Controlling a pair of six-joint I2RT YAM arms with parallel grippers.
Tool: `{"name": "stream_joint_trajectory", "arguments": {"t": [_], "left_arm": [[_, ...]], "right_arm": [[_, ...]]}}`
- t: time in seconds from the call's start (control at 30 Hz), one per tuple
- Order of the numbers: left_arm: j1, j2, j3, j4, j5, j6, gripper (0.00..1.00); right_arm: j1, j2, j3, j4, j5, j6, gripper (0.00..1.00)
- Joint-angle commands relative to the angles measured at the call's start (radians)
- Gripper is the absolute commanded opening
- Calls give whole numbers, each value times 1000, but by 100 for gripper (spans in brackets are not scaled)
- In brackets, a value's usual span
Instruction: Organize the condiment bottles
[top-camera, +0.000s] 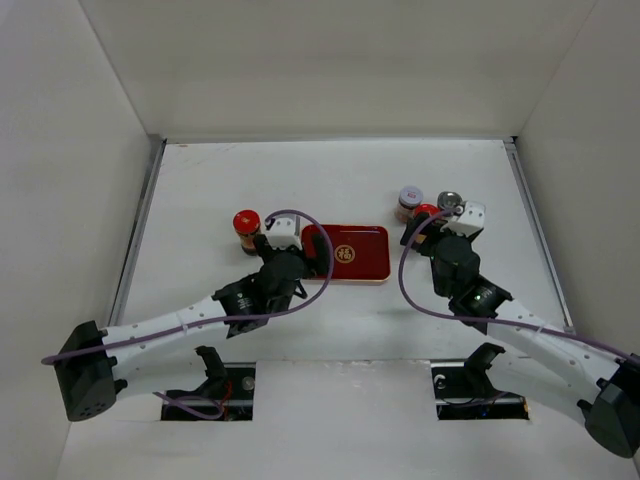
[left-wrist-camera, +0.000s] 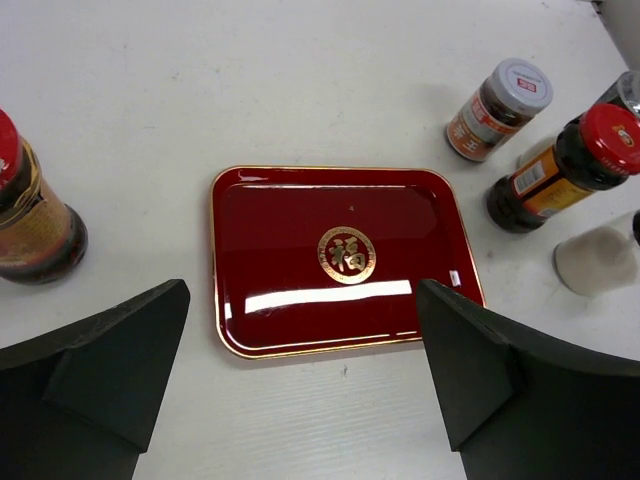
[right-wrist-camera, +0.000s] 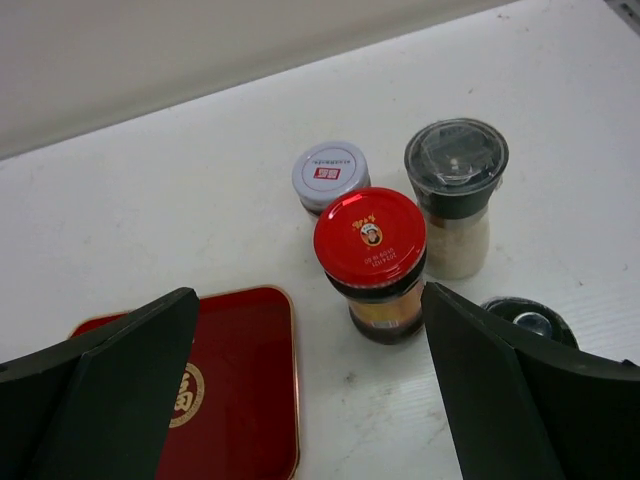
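Observation:
A red-capped amber bottle (top-camera: 246, 224) stands left of the red tray (top-camera: 372, 262); it also shows in the left wrist view (left-wrist-camera: 30, 215). Right of the tray stand a pale-capped red-label bottle (top-camera: 410, 197), a second red-capped amber bottle (top-camera: 424, 212) and a white bottle with a dark top (top-camera: 450, 200). The right wrist view shows them too: the pale cap (right-wrist-camera: 330, 175), the red cap (right-wrist-camera: 370, 238), the white bottle (right-wrist-camera: 455, 200), and another dark top (right-wrist-camera: 527, 318) half hidden by my finger. My left gripper (left-wrist-camera: 300, 385) is open and empty before the tray's (left-wrist-camera: 250, 230) near edge. My right gripper (right-wrist-camera: 310, 400) is open, just short of the red-capped bottle.
White walls enclose the table on the left, back and right. The tray carries nothing. The right-hand bottles stand close together, nearly touching, with the tray's right edge (right-wrist-camera: 296, 400) a short gap from them.

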Motion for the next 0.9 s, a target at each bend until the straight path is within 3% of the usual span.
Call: {"name": "stream_joint_trajectory", "arguments": {"t": [0.0,0.2,0.23,0.33,0.37,0.4,0.43,0.47,0.5,0.53,0.57,0.63,0.73,0.87], "left_arm": [[32,-22,15,-1,-7,-8,100],[123,16,33,10,-19,38,100],[129,16,35,12,-34,48,100],[144,-22,30,25,-88,77,100],[150,-45,24,35,-99,82,100],[166,-68,16,47,-110,90,100],[189,-91,10,59,-111,96,99],[213,-111,1,67,-107,100,85],[236,-128,-5,70,-113,102,58],[256,-140,-10,64,-116,99,46],[276,-143,-14,62,-108,99,45],[333,-131,-7,27,-84,93,56],[394,-71,28,-31,-21,81,80],[452,31,64,-54,39,76,89]], "right_arm": [[12,-21,-7,73,-23,-6,100],[12,5,-2,82,-31,-7,100],[18,1,-2,91,-34,-15,93],[36,-13,-15,122,-48,-22,30],[38,-18,-13,117,-54,-26,19],[39,-22,-10,109,-63,-29,15],[39,-24,-8,105,-71,-24,15],[38,-24,-12,111,-77,-21,18],[38,-21,-13,115,-80,-19,23],[38,-13,-13,120,-80,-22,31],[39,-6,-12,125,-74,-30,38],[39,-2,-10,126,-69,-29,55],[41,10,-16,149,-79,-32,81],[55,19,-16,160,-80,-30,90]]}}
